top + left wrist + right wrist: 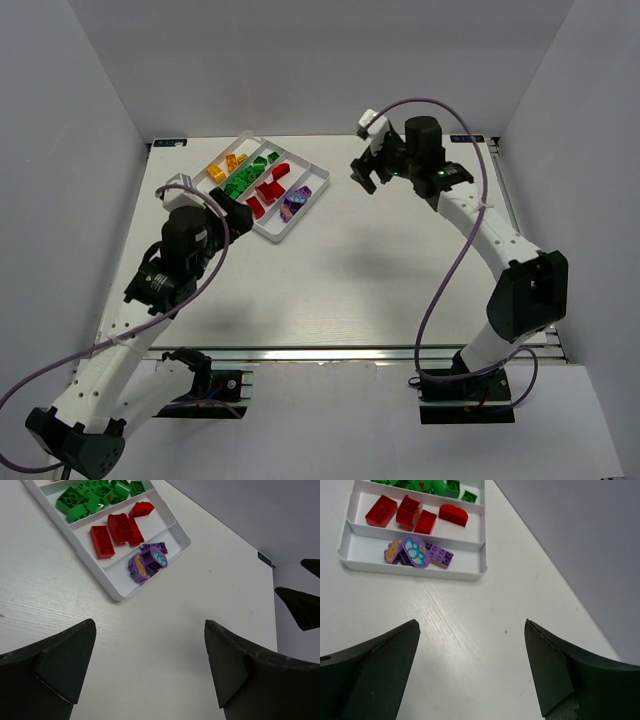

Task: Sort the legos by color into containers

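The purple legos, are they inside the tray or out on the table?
Inside. The purple legos lie within the walls of the end compartment of the white tray, beside the row of red legos.

Seen from above, a shallow white tray (300,208) lies at an angle at the far left of a pale table (350,290). Its four narrow compartments hold yellow-orange bricks (225,165), green bricks (248,179), red bricks (268,190) and purple bricks (295,201), one colour each. The left gripper (242,212) is just beside the tray's near edge, and the right gripper (363,178) is well apart to the tray's right.

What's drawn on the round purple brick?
Round purple brick: a pale blue flower. Best seen: right wrist view.
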